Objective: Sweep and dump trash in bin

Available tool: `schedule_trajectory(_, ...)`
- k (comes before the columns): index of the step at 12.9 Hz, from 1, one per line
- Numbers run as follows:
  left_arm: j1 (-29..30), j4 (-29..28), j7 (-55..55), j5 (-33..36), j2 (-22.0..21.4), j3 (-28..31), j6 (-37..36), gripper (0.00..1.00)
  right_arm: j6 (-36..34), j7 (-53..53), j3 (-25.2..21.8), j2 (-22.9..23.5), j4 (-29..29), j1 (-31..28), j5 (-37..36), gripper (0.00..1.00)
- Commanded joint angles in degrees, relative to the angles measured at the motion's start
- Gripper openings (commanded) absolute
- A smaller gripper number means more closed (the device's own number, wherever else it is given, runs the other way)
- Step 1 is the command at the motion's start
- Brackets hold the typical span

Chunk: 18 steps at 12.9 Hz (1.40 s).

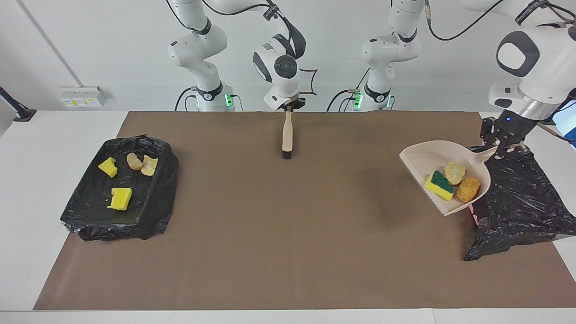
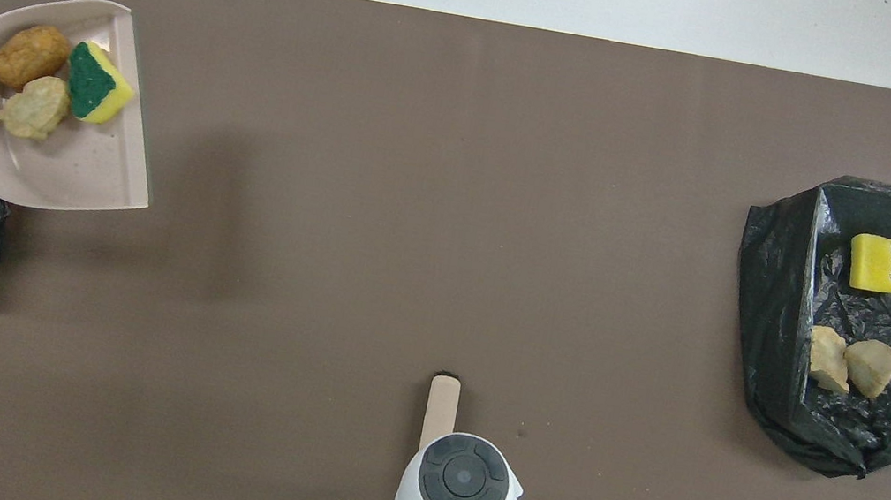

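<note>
- A black-lined tray (image 1: pixel 90 216) is sitting on the brown mat (image 1: pixel 270 247) at the right arm's end of the desk.
- Four pieces of trash are lying in this tray: yellow sponge bits (image 1: pixel 120 199), one of them nearer the robots than the other, and pale tan lumps (image 1: pixel 149 165), which are touching each other at the tray's edge nearest the robots.
- The right gripper (image 1: pixel 290 107) is hanging over the desk's edge nearest the robots, about midway along it.
- Its fingers are pinching the handle of the brush (image 1: pixel 287 135).
- The brush is being held about level, its head away from the robots, with its black bristles pointing down at the mat; whether they are touching it cannot be told.
- The dustpan (image 1: pixel 423 159) is being held in the air at the left arm's end of the desk, tilted, partly over the mat and partly over the bin.
- Three pieces are lying together in the pan's deep end: a green-faced sponge (image 1: pixel 439 184), a pale tan lump (image 1: pixel 455 173) and an orange-brown lump (image 1: pixel 468 189).
- The left gripper (image 1: pixel 501 146) is hovering over the bin, its fingers pinching the dustpan's handle.
- The bin (image 1: pixel 517 202), draped in a black bag, is standing at the left arm's end of the desk.
</note>
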Motion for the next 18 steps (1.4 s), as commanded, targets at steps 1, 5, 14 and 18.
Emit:
schedule_trajectory(1,5.37,6.38,4.1,-0.33,3.68,-0.66,-2.8,0.0,1.51,0.22,-0.13,-0.51,-0.7,0.06,-0.78,1.0)
schedule_trajectory(5,12.76,17.27,13.94,5.45,12.03,-0.83,-3.34,0.0,1.95,0.05,-0.48,1.51,4.65,-3.97,-5.78,1.0)
schedule_trajectory(14,13.92,16.77,16.68,31.73,16.0,-0.84,5.71,0.0,1.16,-6.98,-0.48,1.51,17.22,-24.62,-21.25,1.0)
schedule_trajectory(18,11.9,15.27,16.59,39.28,15.91,-0.84,5.99,0.0,-1.56,-7.69,-0.48,1.34,21.88,-27.45,-21.44,1.0)
